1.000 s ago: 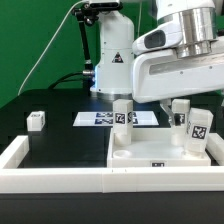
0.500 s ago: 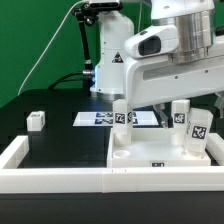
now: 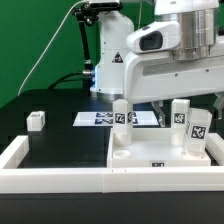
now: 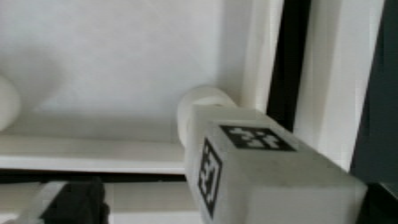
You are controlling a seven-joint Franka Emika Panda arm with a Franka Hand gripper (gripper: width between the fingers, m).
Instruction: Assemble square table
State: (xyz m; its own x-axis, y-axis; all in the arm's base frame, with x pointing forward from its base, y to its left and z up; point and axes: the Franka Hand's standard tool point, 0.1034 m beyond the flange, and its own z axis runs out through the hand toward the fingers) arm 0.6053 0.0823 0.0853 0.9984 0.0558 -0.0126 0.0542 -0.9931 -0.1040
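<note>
Two legs (image 3: 122, 115) stand upright and a third leans on the square table top (image 3: 185, 163), which lies near the camera at the exterior view's right, on the black worktop (image 3: 60, 138) against the low white wall (image 3: 55, 178). A fourth leg (image 3: 37, 121) sits well apart at that view's left. Both dark fingers of the gripper (image 4: 75, 203) show, so I can tell that its jaws are apart.

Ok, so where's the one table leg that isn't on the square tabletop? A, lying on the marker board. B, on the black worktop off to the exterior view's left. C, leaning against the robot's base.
B: the small white leg sits alone on the black worktop toward the exterior view's left, apart from both the marker board and the square tabletop.
</note>
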